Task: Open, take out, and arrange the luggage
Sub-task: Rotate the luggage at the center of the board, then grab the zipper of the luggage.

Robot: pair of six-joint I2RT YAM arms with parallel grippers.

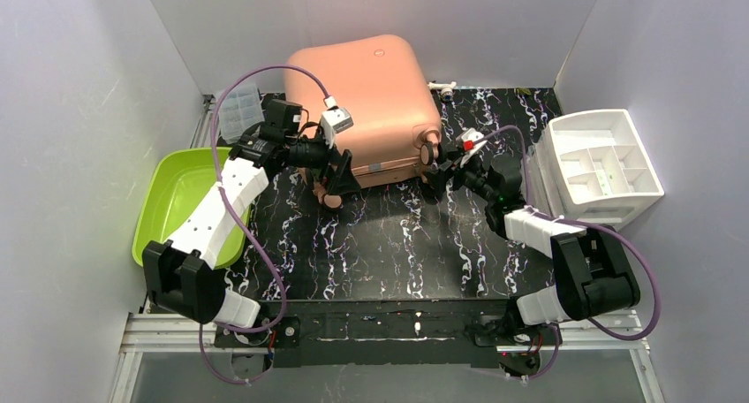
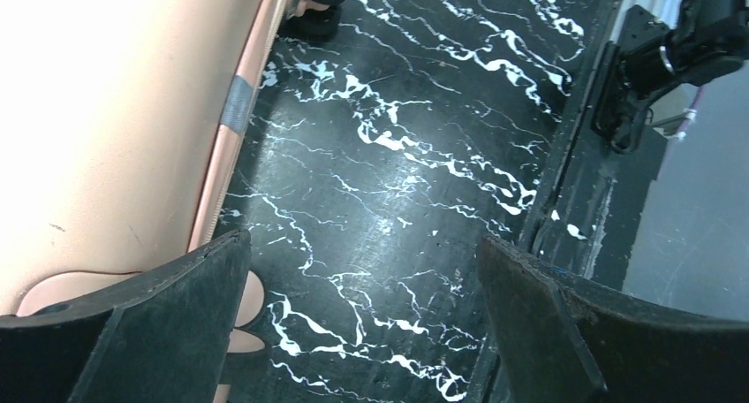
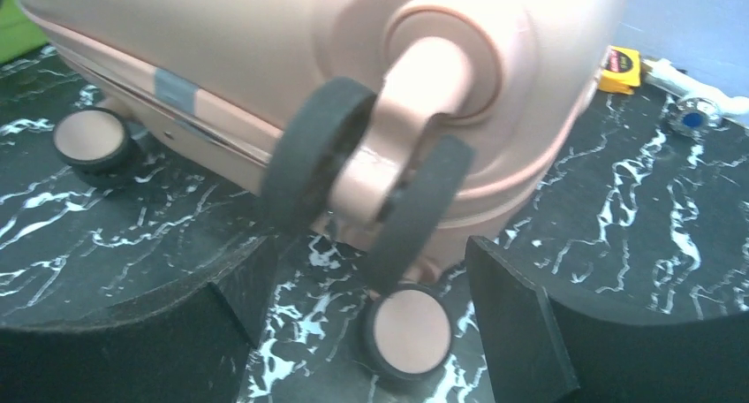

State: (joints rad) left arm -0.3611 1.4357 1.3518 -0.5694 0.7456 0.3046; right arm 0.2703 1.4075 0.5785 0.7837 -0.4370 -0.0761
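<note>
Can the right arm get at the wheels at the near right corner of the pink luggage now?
Probably yes: the right arm's jaws stand open just before those wheels, and nothing lies between them.

Three views of my workspace: one overhead, one from each wrist.
The overhead camera looked down from above and behind my bases, taking in the whole surface (image 1: pixel 389 244) with the luggage (image 1: pixel 371 102) at its far side. My left wrist camera looked past my left end effector (image 2: pixel 362 253), well above the surface, the luggage along its left edge. My right wrist camera faced the luggage's wheeled corner from very near, past my right end effector (image 3: pixel 371 253). All three shared the grey patch (image 3: pixel 172 85) on the luggage's near seam.
</note>
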